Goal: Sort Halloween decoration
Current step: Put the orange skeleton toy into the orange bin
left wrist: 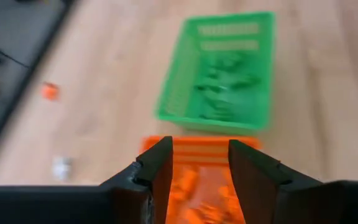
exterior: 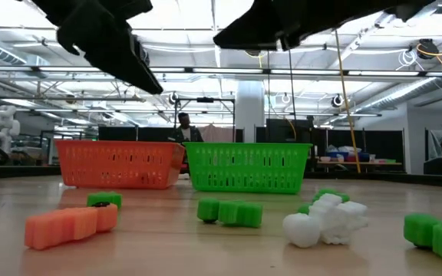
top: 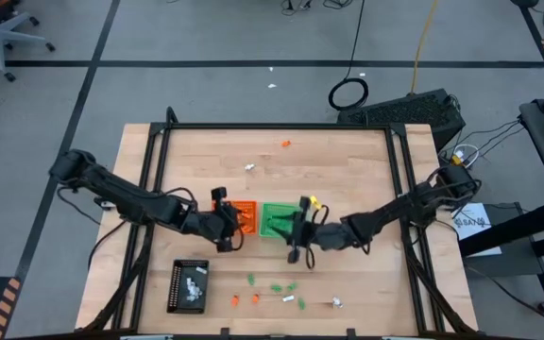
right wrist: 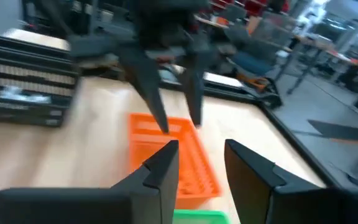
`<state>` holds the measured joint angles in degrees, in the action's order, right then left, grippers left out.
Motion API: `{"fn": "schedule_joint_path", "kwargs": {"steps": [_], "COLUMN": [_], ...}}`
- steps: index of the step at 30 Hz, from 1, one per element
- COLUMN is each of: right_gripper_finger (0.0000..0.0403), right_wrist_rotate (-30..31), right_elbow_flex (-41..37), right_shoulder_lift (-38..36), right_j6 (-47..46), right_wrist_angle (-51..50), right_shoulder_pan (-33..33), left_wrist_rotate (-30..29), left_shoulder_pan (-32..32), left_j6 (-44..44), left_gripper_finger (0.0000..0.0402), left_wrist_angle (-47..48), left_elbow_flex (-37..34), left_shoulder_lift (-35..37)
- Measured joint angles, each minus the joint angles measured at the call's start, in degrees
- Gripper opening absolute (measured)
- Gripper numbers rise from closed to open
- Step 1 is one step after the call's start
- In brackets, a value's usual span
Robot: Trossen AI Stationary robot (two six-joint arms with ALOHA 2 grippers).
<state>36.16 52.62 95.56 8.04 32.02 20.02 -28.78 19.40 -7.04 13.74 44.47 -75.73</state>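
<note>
While the left gripper (top: 227, 219) hangs over the orange basket (top: 244, 216) and the right gripper (top: 294, 229) beside the green basket (top: 275, 219), both fingers spread empty, trinkets (top: 274, 286) lie scattered at 6 o'clock beside a black tray (top: 187, 285).

Tiny orange, green and white plastic Halloween trinkets (top: 279, 287) lie scattered low in the high view's centre: green pieces (top: 251, 279) above, two orange ones (top: 235, 300) and white ones (top: 336, 303) along the bottom. A lone orange trinket (top: 286, 144) sits upper centre, a white one (top: 250, 167) just below. In the low view, an orange block (exterior: 71, 225), green blocks (exterior: 231, 211) and white lump (exterior: 324, 219) rest across the foreground.
</note>
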Motion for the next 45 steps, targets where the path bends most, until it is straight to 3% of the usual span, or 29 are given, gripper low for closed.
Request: {"fn": "schedule_joint_path", "kwargs": {"steps": [4, 7, 13, 22, 32, 37, 45], "right_gripper_finger": [0.0099, 0.0091, 0.0084, 0.0084, 0.0084, 0.0084, 0.0123], "right_wrist_rotate": [-1.68, -6.59, -12.71, -26.02, -43.04, -49.51, -50.00], "right_elbow_flex": [0.00, 0.00, 0.40, 11.70, 17.64, 21.67, 27.77], "right_shoulder_lift": [-0.06, -0.06, -0.06, -0.01, 4.78, 12.11, 19.89], "right_j6": [-0.13, -1.29, -2.32, 3.42, 9.61, 12.50, 24.67], "right_wrist_angle": [-1.58, -2.81, -7.49, -34.65, -36.91, -39.00, -46.32], "right_shoulder_pan": [-4.89, -8.99, -17.24, -32.03, -51.58, -55.69, -56.75], "left_wrist_rotate": [-9.30, -11.57, -7.64, 0.84, 1.81, 1.75, 1.31], "left_shoulder_pan": [-1.43, -4.23, -10.32, -15.34, -12.34, -9.69, -6.52], "left_j6": [3.91, 5.24, 9.14, 6.55, 2.96, 0.13, -4.82], "left_gripper_finger": [0.0144, 0.0135, 0.0119, 0.0111, 0.0111, 0.0111, 0.0111], "left_wrist_angle": [0.55, 2.40, 3.21, 2.90, -4.44, -5.84, -6.10], "left_elbow_flex": [0.00, 0.00, 0.00, 0.00, 0.00, 0.00, 0.00], "left_shoulder_lift": [1.27, 2.55, 3.31, 3.29, 3.29, 3.29, 3.10]}}
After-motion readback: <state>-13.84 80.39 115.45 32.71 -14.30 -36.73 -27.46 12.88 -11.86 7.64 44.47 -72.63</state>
